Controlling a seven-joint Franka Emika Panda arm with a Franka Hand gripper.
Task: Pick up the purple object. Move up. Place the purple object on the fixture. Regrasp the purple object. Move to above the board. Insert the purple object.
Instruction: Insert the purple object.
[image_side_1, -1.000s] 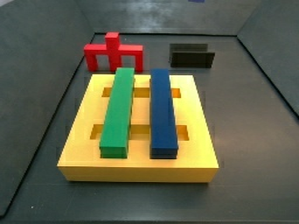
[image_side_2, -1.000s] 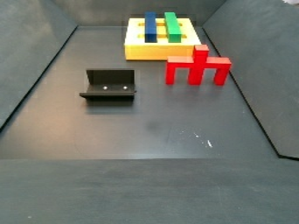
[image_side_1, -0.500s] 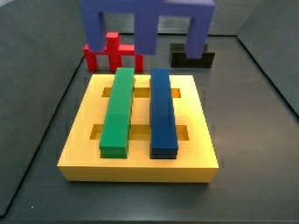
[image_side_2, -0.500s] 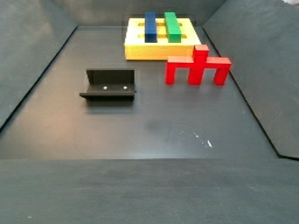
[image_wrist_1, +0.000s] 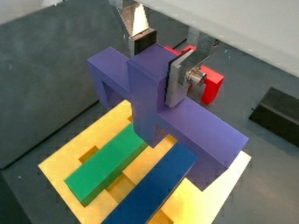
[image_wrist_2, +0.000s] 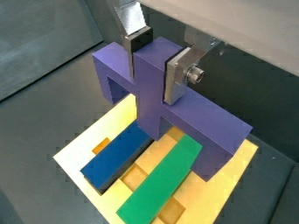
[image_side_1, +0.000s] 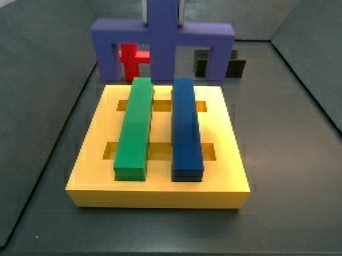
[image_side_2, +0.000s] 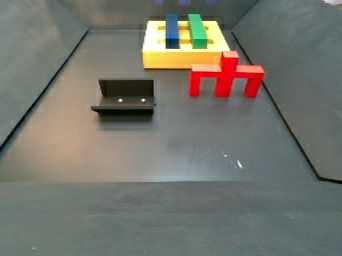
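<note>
My gripper (image_wrist_1: 160, 59) is shut on the raised central post of the purple object (image_wrist_1: 176, 118), legs pointing down; both wrist views show this (image_wrist_2: 158, 61). In a side view the purple object (image_side_1: 160, 35) hangs well above the yellow board (image_side_1: 94, 170); only the gripper's fingertips are in frame there. The board (image_wrist_2: 91, 140) lies right under the piece. The black fixture (image_side_2: 124, 98) stands empty on the floor, away from the board.
A green bar (image_side_1: 134, 125) and a dark-blue bar (image_side_1: 186, 130) lie in the board's long slots. A red bridge piece (image_side_2: 225, 77) stands on the floor by the board's far side; it shows in a wrist view (image_wrist_1: 212, 83). Dark walls enclose the floor.
The purple object came into the side view from above and has dropped lower, now hanging well above the board. The red piece, bars and fixture have not moved.
</note>
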